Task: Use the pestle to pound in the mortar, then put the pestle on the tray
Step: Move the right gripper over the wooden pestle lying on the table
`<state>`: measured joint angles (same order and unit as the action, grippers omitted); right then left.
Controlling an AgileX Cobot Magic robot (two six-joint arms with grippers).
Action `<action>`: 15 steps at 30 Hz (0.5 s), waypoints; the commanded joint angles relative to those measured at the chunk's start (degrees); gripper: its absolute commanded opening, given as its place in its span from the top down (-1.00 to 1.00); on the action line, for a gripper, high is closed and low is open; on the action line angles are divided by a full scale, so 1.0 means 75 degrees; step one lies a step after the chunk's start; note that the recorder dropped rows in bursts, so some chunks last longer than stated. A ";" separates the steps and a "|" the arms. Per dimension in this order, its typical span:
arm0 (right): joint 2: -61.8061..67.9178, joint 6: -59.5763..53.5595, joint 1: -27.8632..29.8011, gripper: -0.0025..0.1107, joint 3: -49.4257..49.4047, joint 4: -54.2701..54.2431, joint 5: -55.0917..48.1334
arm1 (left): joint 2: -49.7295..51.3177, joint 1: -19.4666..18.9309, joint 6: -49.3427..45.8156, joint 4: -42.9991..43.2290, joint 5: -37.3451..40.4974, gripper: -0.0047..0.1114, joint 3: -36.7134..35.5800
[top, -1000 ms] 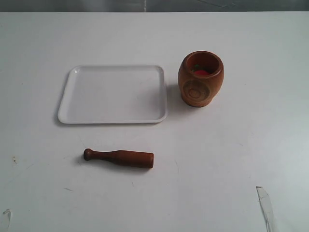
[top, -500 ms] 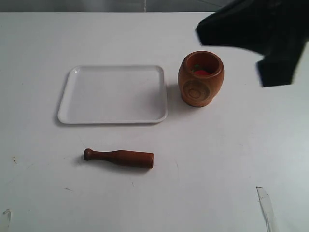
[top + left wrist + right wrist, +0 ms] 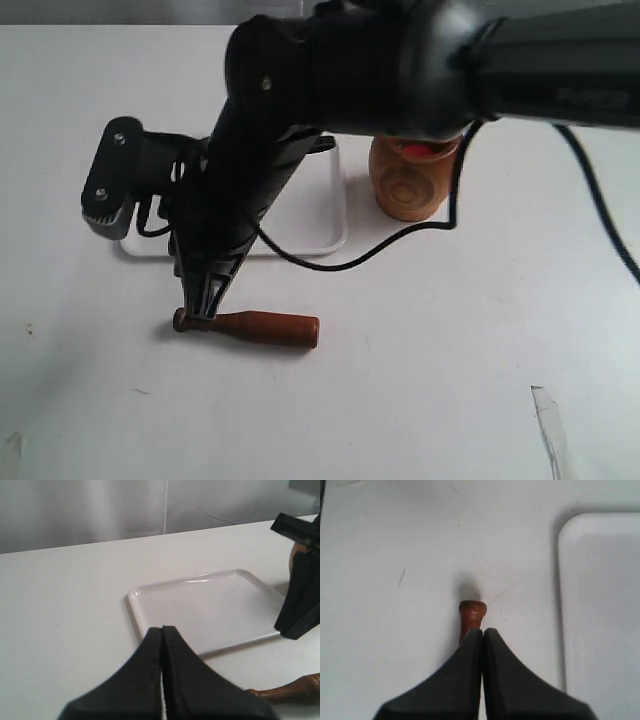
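While the pestle point(image 3: 256, 327) lies flat, the right pincer point(image 3: 198, 311) — closed — sits at its neck.

No lettering can be read (faint marks on the black arm point(image 3: 540, 60) are illegible).

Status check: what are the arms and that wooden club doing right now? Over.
Pincers both shut: right pincer at pestle's thin neck, not gripping; left pincer near tray. Pestle flat on table. Arm's cable droops beside mortar.
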<state>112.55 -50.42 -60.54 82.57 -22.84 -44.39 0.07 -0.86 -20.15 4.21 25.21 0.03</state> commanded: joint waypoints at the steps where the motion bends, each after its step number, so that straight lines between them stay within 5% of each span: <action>1: 0.0791 0.0928 -0.0372 0.68 0.0469 0.1273 -0.0574 | -0.0009 0.0059 0.0063 -0.0056 -0.0023 0.92 -0.0004; 5: 0.1186 0.0928 -0.0392 0.16 0.0469 0.1342 -0.0574 | -0.0009 0.0059 0.0063 -0.0056 -0.0023 0.92 -0.0004; 7: 0.1228 0.0928 -0.0392 0.05 0.0469 0.1334 -0.0495 | -0.0009 0.0059 0.0063 -0.0056 -0.0023 0.92 -0.0004; 15: 0.1228 0.0928 -0.0392 0.04 0.0469 0.0975 0.0082 | -0.0009 0.0059 0.0063 -0.0056 -0.0023 0.92 -0.0004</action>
<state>121.89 -43.58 -63.34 85.68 -14.58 -44.54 0.07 -0.86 -20.15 4.21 25.21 0.03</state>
